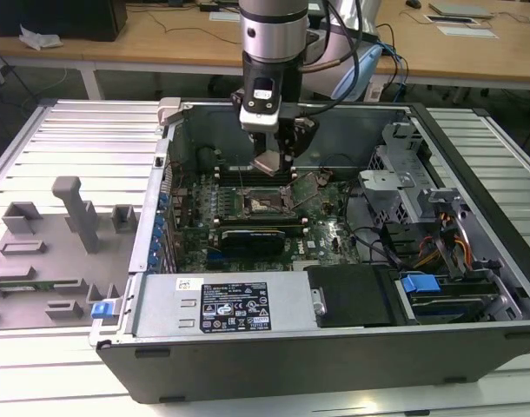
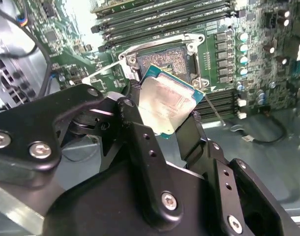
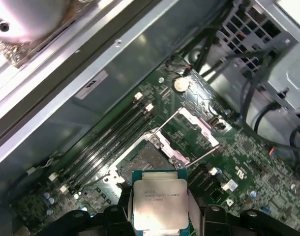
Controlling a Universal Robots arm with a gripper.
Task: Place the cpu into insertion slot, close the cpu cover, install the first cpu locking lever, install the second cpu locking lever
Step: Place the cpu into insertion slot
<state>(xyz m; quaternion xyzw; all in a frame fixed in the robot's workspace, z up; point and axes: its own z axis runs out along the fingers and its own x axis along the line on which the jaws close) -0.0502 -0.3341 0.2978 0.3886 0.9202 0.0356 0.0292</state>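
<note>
My gripper (image 1: 272, 162) hangs inside the open computer case, shut on the cpu (image 1: 271, 164), a small square chip with a silvery-tan top. In both wrist views the cpu (image 2: 165, 104) (image 3: 159, 202) sits tilted between the black fingers (image 2: 134, 110), a little above the insertion slot (image 2: 165, 61) (image 3: 144, 164). The slot (image 1: 263, 203) lies bare on the green motherboard. The cpu cover (image 3: 195, 125) (image 1: 311, 181) is flipped open beside the slot. Two thin wire locking levers (image 3: 204, 154) (image 2: 103, 71) stand raised, unlatched.
Black memory slots (image 3: 108, 137) run beside the socket. A long black card (image 1: 252, 236) lies in front of it. The power supply (image 1: 239, 304), a drive cage (image 1: 395, 187) and cables (image 1: 447, 239) crowd the case. A grey fixture tray (image 1: 65, 234) is at the exterior view's left.
</note>
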